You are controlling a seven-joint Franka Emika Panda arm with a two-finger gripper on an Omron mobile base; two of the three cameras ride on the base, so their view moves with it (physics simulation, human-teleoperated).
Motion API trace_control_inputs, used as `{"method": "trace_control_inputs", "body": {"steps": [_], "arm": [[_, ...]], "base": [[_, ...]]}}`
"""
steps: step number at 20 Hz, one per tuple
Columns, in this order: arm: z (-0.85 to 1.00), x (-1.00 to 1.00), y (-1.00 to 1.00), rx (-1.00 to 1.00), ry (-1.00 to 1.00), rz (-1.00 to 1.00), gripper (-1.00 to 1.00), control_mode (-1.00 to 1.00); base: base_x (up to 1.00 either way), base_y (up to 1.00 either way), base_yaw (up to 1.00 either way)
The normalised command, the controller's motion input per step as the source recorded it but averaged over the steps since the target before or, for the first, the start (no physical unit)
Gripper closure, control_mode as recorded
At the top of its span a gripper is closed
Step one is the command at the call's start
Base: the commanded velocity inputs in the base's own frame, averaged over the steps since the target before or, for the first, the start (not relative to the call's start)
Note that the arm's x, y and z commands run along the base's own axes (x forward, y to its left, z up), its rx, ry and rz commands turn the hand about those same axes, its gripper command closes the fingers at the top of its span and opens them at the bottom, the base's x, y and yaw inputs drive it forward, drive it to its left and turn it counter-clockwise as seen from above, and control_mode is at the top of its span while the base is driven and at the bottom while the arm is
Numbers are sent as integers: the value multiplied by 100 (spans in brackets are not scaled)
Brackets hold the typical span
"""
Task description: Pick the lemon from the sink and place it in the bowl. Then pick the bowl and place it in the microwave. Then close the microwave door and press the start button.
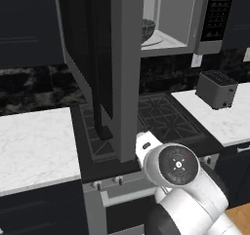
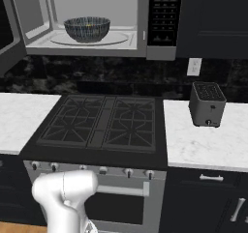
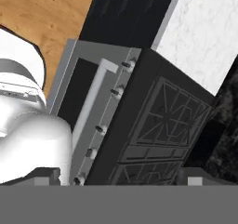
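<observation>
The grey-green bowl [image 2: 87,28] stands on the pale floor of the microwave [image 2: 97,0], also seen past the door as the bowl [image 1: 148,30]. The microwave door [image 1: 122,78] hangs wide open towards me, its black bar handle [image 1: 100,83] facing out; it shows as the door [image 2: 7,29] at the left edge. The black keypad strip [image 2: 163,14] sits at the oven's right. A bit of the lemon shows in the bowl; the sink is out of view. My gripper [image 3: 123,179] is open and holds nothing; it hangs low in front of the stove, far below the microwave.
A black gas stove [image 2: 101,123] with an oven handle [image 3: 90,102] and knobs lies under the microwave. A grey toaster [image 2: 207,103] stands on the white marble counter [image 2: 203,145] to the right. More counter [image 1: 34,141] lies left.
</observation>
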Motion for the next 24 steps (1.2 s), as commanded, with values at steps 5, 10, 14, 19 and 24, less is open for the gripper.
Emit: {"method": "trace_control_inputs", "body": {"steps": [5, 10, 14, 19, 24], "arm": [[-100, -25, 41, 4, -4, 0, -100, -100], [-52, 1, 86, 0, -18, -5, -100, -100], [18, 5, 100, 0, -23, -10, -100, -100], [73, 29, 100, 0, -19, -17, -100, -100], [97, 35, 81, 0, -20, -21, -100, -100]], "base": [[0, 0, 0], [0, 0, 0], [0, 0, 0], [0, 0, 0], [0, 0, 0]]}}
